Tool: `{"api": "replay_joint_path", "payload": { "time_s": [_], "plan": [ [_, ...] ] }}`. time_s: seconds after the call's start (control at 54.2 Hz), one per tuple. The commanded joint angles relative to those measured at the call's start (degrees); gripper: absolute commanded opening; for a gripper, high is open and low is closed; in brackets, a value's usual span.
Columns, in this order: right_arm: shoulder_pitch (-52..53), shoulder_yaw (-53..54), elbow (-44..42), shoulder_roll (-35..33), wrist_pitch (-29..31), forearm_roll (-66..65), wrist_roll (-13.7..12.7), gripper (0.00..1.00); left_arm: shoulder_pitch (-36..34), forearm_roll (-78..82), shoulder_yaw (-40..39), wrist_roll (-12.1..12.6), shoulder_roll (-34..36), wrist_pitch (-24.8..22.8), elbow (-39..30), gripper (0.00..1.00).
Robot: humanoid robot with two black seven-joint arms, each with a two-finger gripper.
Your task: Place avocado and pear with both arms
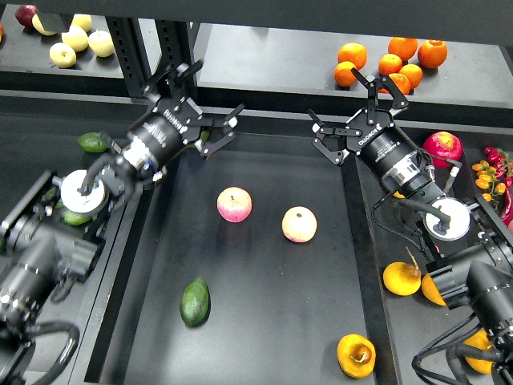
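Observation:
The dark green avocado point(195, 301) lies on the black tray point(264, 321) at its lower left. The orange-yellow pear point(356, 355), with a brownish sunken end, lies at the tray's lower right edge. My left gripper point(199, 103) is open and empty above the tray's far left corner, well away from the avocado. My right gripper point(355, 108) is open and empty above the tray's far right corner, far from the pear.
Two pink-and-yellow apples point(234, 204) point(299, 224) lie mid-tray. Oranges point(390, 61) sit on the back right shelf, pale apples point(76, 38) on the back left. A lighter avocado point(94, 142) lies left; a red apple point(443, 147) and yellow fruit point(401, 278) lie right.

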Motion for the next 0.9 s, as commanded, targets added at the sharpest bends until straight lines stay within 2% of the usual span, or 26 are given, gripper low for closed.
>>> {"api": "replay_joint_path", "payload": {
  "time_s": [0.0,0.129,0.258,0.332,0.701,0.886],
  "plan": [
    [0.0,0.0,-0.1,0.0,0.0,0.0,0.0,0.99,-5.6,-3.1,15.1,0.1,11.1,0.0,0.0,1.00],
    [-0.1,0.0,-0.1,0.0,0.0,0.0,0.0,0.99,-11.7,-3.6,30.2,0.1,18.4,0.0,0.0,1.00],
    [-0.2,0.1,0.0,0.0,0.0,0.0,0.0,0.99,-16.1,-3.1,41.6,0.1,19.9,0.0,-1.1,1.00],
    [-0.3,0.2,0.0,0.0,0.0,0.0,0.0,0.99,-17.1,-2.3,45.3,0.1,20.2,0.0,-1.8,1.00],
    [-0.7,0.2,-0.1,0.0,0.0,0.0,0.0,1.00,-17.2,15.4,53.5,0.1,19.3,0.0,-7.2,0.99],
    [-1.1,0.2,0.0,0.0,0.0,0.0,0.0,0.99,-16.5,24.0,56.0,0.1,15.7,0.0,-7.5,0.99]
  ]
}}
